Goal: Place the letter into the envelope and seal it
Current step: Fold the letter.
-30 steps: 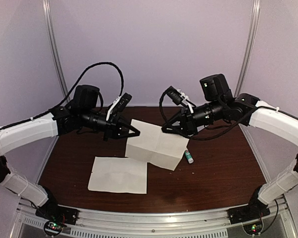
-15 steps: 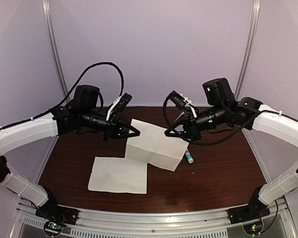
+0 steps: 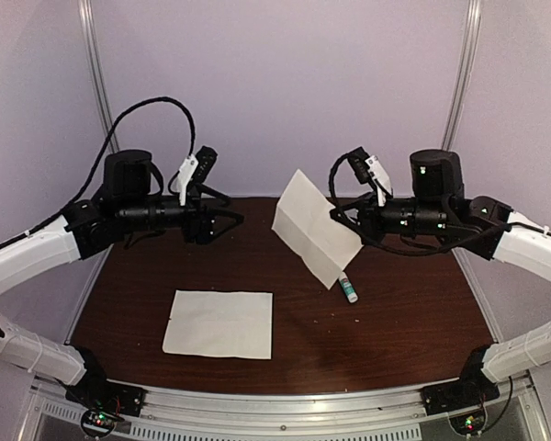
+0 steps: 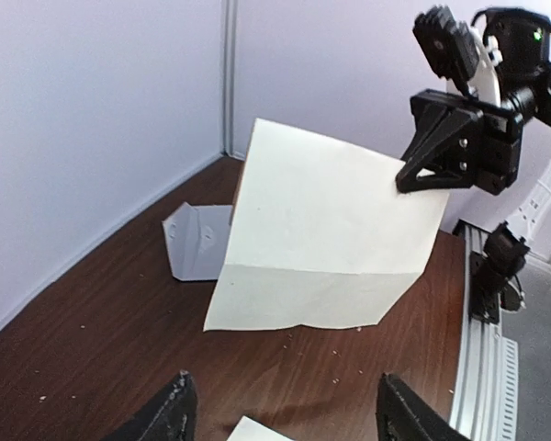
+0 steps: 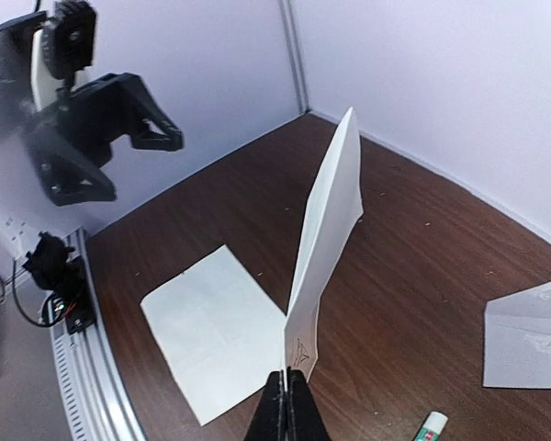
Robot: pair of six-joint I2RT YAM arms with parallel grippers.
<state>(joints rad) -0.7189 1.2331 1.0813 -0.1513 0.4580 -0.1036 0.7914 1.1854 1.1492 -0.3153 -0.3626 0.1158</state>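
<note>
White folded paper, the letter [image 3: 310, 225], is held up in the air over the back half of the worktop [image 3: 413, 312], a little right of centre. It stands nearly on edge and tilted, with one crease running across it parallel to its lower edge. Its lowest corner points down toward the worktop; whether that corner touches the surface cannot be told.

Right claw [image 3: 333, 213]: pressed together on the right-hand edge of the letter, pinching the paper between its tips. No other support on the letter is seen.

Left claw [image 3: 237, 219]: spread, with nothing between its tips. It hovers over the back left part of the worktop, pointing toward the letter and well apart from it.

Envelope [image 4: 197, 241]: pale grey, lying on the worktop close to the back edge, behind the letter as the left wrist camera sees it. Only a small part of it is visible from the top camera.

Glue stick [image 3: 349, 289]: lying on its side right of centre, just below the letter's lowest corner.

Second white sheet [image 3: 219, 323]: lying flat near the front edge, left of centre, apart from everything else.
</note>
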